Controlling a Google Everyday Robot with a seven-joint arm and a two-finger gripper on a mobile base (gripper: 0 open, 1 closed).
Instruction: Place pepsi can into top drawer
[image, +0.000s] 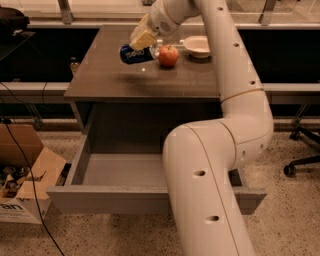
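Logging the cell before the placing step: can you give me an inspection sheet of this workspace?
Surface: grey-brown cabinet top, carrying the clutter listed below.
Job's things: blue cylindrical pepsi can, on its side in the tool, above the cabinet top; wide grey top drawer, pulled open below.
Clutter: red apple just right of the can; white bowl behind the apple.
Grippers: tool shut on the can, over the back of the cabinet top.
Cables: black cables on the floor at the left.
Surroundings: cardboard box at the left; office chair base at the right.
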